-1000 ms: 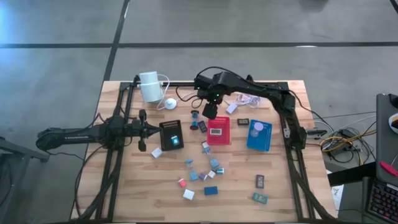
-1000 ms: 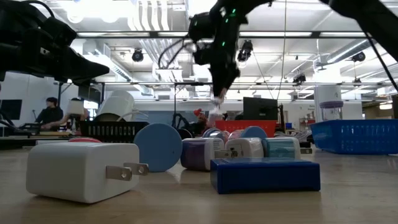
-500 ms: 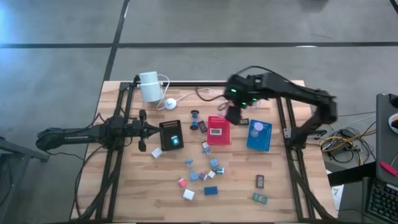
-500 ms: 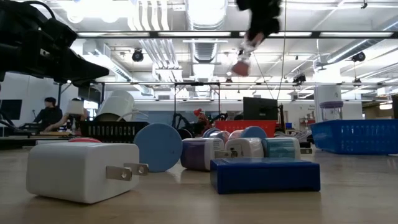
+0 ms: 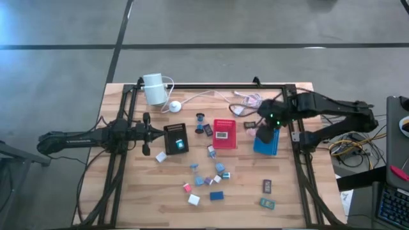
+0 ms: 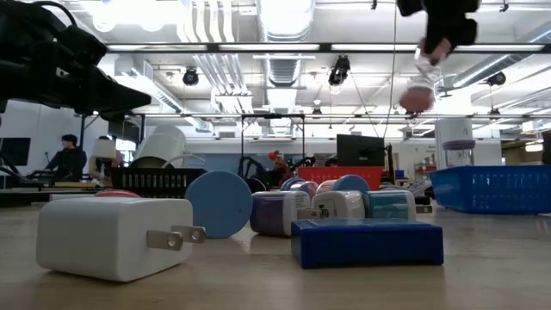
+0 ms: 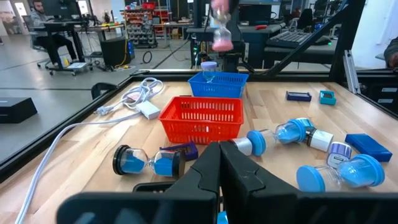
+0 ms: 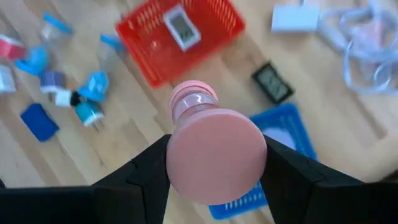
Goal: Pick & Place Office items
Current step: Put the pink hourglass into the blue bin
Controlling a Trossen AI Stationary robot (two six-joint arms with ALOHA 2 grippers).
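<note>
Seen from above, the right gripper (image 5: 266, 132) is held over the blue mesh tray (image 5: 271, 144), while the left gripper (image 5: 148, 133), fingers closed on nothing, is parked beside the black tray (image 5: 176, 138). From the right wrist, a pink-capped clear plastic hourglass (image 8: 211, 153) is clamped between the half-spread fingers (image 8: 144, 169) above the blue tray. From table height, the hourglass is seen hanging high above the blue tray.

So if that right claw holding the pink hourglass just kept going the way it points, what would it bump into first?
Probably the blue basket: the right gripper points down with the pink hourglass well above it. The hourglass would likely land before the fingers, though the height is hard to judge.
</note>
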